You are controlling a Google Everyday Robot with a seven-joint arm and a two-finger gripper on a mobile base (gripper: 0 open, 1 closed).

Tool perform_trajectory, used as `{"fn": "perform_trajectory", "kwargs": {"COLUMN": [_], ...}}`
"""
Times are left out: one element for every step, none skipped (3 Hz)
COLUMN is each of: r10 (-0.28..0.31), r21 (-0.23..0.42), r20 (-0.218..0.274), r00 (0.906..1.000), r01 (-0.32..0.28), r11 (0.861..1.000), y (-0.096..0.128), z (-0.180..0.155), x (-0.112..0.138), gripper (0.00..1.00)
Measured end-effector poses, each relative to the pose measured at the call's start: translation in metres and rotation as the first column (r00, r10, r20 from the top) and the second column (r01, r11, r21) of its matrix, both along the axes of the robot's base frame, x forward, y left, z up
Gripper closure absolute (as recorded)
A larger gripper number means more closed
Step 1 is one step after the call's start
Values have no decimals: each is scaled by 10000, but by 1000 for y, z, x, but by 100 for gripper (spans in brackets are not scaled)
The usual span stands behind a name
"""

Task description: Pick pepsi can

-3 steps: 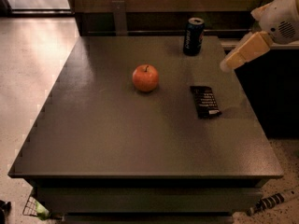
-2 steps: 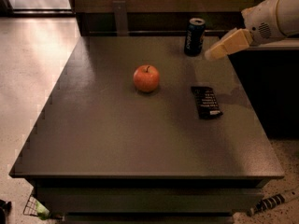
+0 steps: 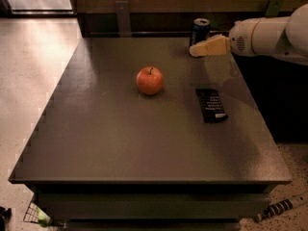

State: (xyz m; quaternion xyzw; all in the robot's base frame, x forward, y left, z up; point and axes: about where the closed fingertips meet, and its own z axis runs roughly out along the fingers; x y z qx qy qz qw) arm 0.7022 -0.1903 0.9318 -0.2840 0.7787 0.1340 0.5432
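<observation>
— What lies around the apple (image 3: 149, 80)?

— The dark table (image 3: 120, 143) carries it, and takes up most of the view. The white arm (image 3: 269, 35) reaches in from the apple's far right, above the table's back corner. Nearer than the apple and to its right lies a flat black snack packet (image 3: 211, 105), well apart from it.

— And the pepsi can (image 3: 199, 29)?

— It stands upright behind the apple and to its right, close to the table's back edge, with its silver top showing.

— Where is the gripper (image 3: 196, 49)?

— At the arm's end, tan in colour, pointing toward the apple's side of the table. Its tip crosses in front of the can's lower part, so that part is hidden. The gripper is spread wide; whether it touches the can cannot be told.

— Does anything stand between the apple and the can?

— Only bare tabletop; the packet lies on the near side, away from both.
</observation>
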Motion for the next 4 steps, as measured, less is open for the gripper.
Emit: {"fn": "perform_trajectory", "kwargs": {"r10": [2,-61,154,425], "r21": [0,182,692,1305], "r20": [0,200,574,1183], "r00": [10000,9998,9982,9921], "r01": [-2,57,-194,-579], "r11": [10000,9998,9974,9898], "y": [0,0,-2,-13], "z": [0,-9,-25,-44], "x": [0,13,37,69], "gripper": [0,0,0,0]}}
